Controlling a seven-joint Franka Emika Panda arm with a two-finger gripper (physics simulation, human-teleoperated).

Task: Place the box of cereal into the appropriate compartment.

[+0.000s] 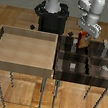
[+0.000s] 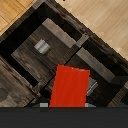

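The box of cereal [image 1: 82, 41] is red-orange and hangs upright in my gripper [image 1: 84, 37], which is shut on its top. It is held over the far row of the dark wooden compartment bin [image 1: 87, 58], near the bin's side towards the exterior view's left. In the wrist view the box [image 2: 70, 86] shows as a red rectangle just below the gripper, above a junction of dark dividers [image 2: 82, 42]. The fingers are mostly hidden behind the box.
A light wooden open tray [image 1: 23, 60] stands at the exterior view's left, next to the bin. Small grey blocks lie in the bin's compartments [image 1: 72, 66] [image 1: 104, 69] [image 2: 41, 46]. Both stand on thin legs. The robot base [image 1: 50, 16] is behind.
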